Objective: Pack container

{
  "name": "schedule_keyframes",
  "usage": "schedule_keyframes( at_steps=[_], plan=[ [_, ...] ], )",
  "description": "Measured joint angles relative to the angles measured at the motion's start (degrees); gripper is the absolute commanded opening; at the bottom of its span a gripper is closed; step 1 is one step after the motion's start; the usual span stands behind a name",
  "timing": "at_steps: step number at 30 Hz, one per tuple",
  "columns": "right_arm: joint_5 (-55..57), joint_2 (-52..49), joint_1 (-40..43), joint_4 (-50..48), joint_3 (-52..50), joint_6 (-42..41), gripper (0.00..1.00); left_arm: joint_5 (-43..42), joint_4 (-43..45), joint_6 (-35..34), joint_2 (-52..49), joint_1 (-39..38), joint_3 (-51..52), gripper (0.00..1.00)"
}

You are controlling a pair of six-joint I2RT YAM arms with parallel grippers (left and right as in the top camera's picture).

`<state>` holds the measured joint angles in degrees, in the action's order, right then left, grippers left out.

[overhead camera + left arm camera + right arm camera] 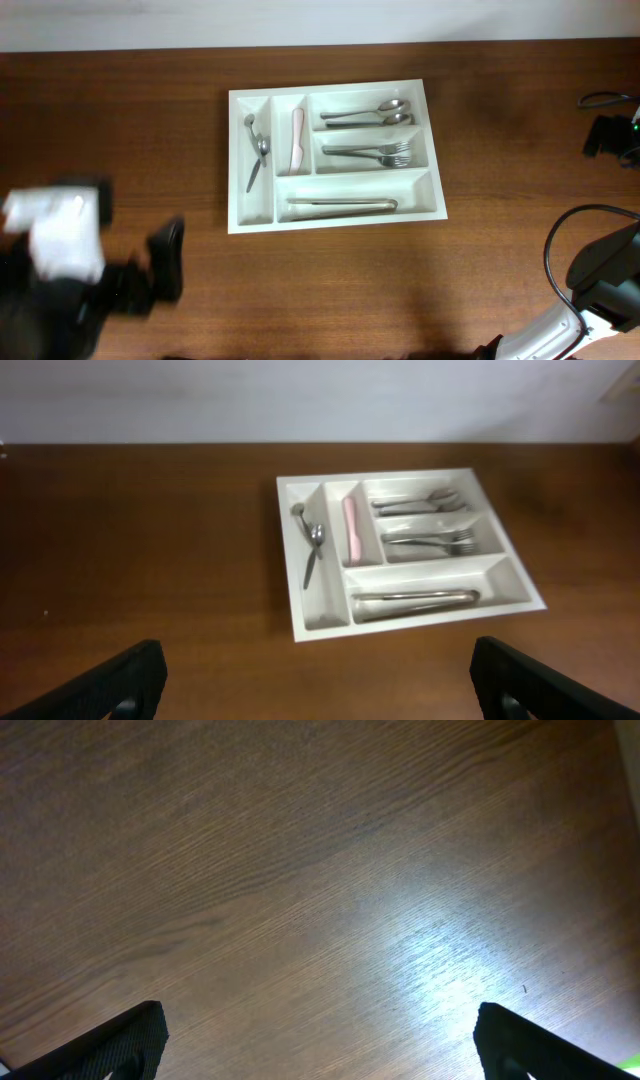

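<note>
**Left hand** (320, 685): fingers (115, 682) are spread wide apart with nothing between them. The black tips sit at the two lower corners of its wrist view. It hangs well above the surface (150, 540), over bare wood. In the overhead view the left arm (60, 250) is smeared by blur at the 8 o'clock edge.

**Right hand** (325, 1045): fingers (110, 1045) are likewise set wide and hold nothing. Its wrist view shows only wood grain, with a glare patch toward 4 o'clock. The right arm (600, 275) enters the overhead view at 4 o'clock. I can make out the hand itself at the 3 o'clock edge.

**Container** (255, 208): the white tray lies flat on the surface, a little toward 12 o'clock from the centre of the overhead view. It is at 2 o'clock from the left arm and 10 o'clock from the right arm, well apart from both.

Contents, overhead view:
- Narrow upright compartment on the 9 o'clock side: teaspoons (256, 150), lying lengthwise.
- Next upright compartment: one pink-handled piece (297, 140); type not legible.
- Long compartment at 12 o'clock: spoons (370, 115), bowls toward 3 o'clock.
- Middle long compartment: forks (375, 153), tines toward 3 o'clock.
- Long compartment at 6 o'clock: tongs (340, 205), lying lengthwise.

At the 3 o'clock edge there is the right hand (605, 135) with its cable (600, 100), far from the container.
</note>
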<state>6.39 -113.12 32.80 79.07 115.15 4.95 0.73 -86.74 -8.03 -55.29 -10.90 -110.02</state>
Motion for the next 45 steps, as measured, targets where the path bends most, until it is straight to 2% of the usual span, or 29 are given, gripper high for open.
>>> schedule_keyframes(
  at_steps=[6,10,14,19,24,29,31,37,41,45],
  plan=[
    [0.0,0.0,0.0,0.0,0.0,0.0,0.99,-0.2,3.4,-3.1,14.0,0.0,9.8,0.99],
    [0.0,0.0,0.0,0.0,0.0,0.0,0.99,-0.5,3.1,-5.2,20.1,0.0,21.2,0.99],
    [0.0,0.0,0.0,0.0,0.0,0.0,0.99,-0.7,0.5,-8.2,22.0,0.0,29.0,0.99],
    [0.0,0.0,0.0,0.0,0.0,0.0,0.99,-1.5,-0.6,-11.1,22.1,0.0,31.1,0.99],
    [0.0,0.0,0.0,0.0,0.0,0.0,0.99,-1.4,3.7,-9.2,22.8,0.0,32.2,0.99],
    [0.0,0.0,0.0,0.0,0.0,0.0,0.99,-1.3,15.1,1.9,23.1,0.0,40.0,0.99],
    [0.0,0.0,0.0,0.0,0.0,0.0,0.99,-1.4,22.2,5.2,23.2,0.0,45.9,0.99],
    [0.0,0.0,0.0,0.0,0.0,0.0,0.99,-1.9,44.7,9.4,22.6,0.0,66.1,0.99],
    [0.0,0.0,0.0,0.0,0.0,0.0,0.99,-4.6,55.2,13.6,23.7,0.6,75.5,0.99],
    [0.0,0.0,0.0,0.0,0.0,0.0,0.99,-10.0,63.6,17.7,28.7,4.6,84.3,0.99]
  ],
)
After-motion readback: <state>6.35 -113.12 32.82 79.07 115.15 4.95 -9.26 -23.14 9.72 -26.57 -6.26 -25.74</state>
